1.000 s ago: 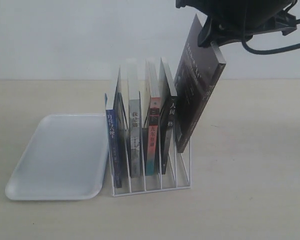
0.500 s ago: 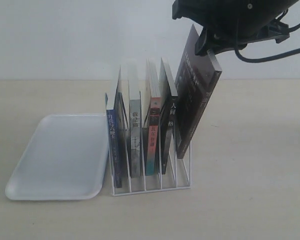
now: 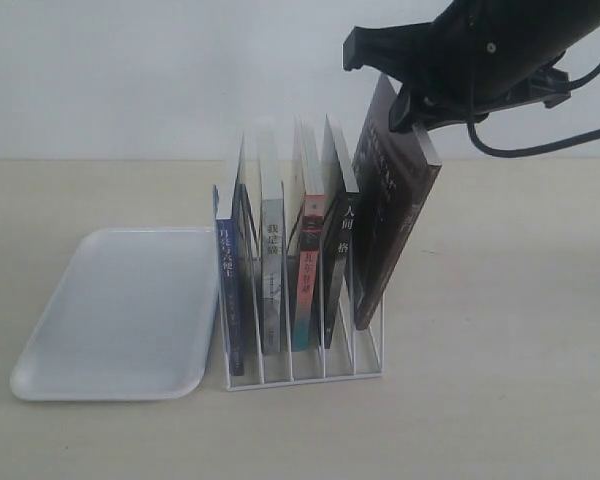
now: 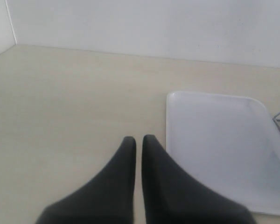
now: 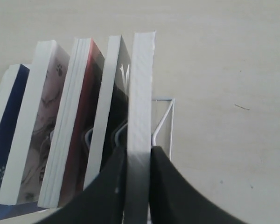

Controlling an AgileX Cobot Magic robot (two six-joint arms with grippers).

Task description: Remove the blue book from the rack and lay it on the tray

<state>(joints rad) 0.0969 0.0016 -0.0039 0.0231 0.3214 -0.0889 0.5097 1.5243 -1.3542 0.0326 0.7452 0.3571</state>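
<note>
right claw (image 3: 408,102): both fingers (image 5: 113,179) pressed flat against opposite faces of a dark-covered book (image 3: 385,228), clamping its upper edge. the black right arm (image 3: 500,40) extends up and away behind the claw. left claw (image 4: 138,140): empty, its two tapered fingers (image 4: 123,168) brought together, only a hairline gap between them.

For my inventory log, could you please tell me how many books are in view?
5. Left to right in the rack: blue-spined book, grey-spined book, red-and-teal-spined book, black-spined book; the right gripper holds a tilted dark book at the rightmost slot. None seems hidden.
</note>
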